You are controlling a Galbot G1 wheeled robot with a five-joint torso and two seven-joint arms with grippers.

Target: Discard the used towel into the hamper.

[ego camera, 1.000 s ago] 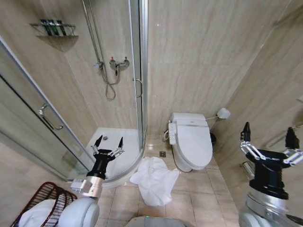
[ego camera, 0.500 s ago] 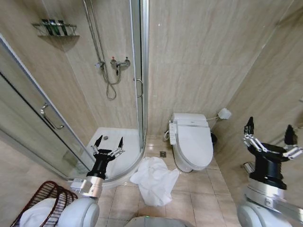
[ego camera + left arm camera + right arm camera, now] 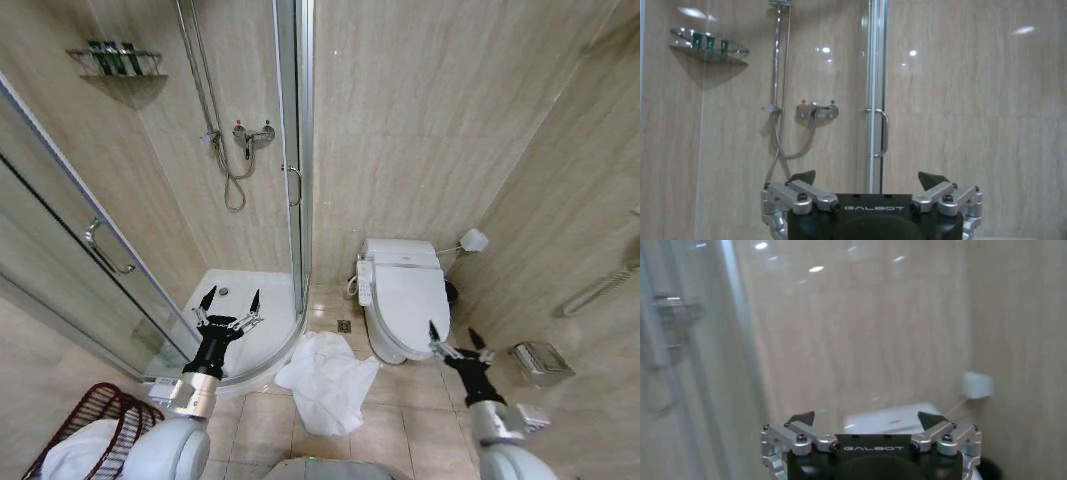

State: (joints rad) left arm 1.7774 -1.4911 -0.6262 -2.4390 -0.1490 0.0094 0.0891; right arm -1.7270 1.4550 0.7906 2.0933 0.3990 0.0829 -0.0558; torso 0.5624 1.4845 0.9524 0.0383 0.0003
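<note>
crumpled white cloth towel (image 3: 325,380) lies on the tan tile floor (image 3: 420,395) beside the white toilet (image 3: 405,300), not yet picked up. dark reddish-brown openwork hamper (image 3: 85,420) at robot's left. left gripper (image 3: 229,304) and right gripper (image 3: 455,343) both spread, empty. all handling remains.

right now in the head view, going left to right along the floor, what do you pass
dark reddish-brown openwork hamper → open left gripper → crumpled white towel → white toilet with closed lid → open right gripper → small metal box
</note>
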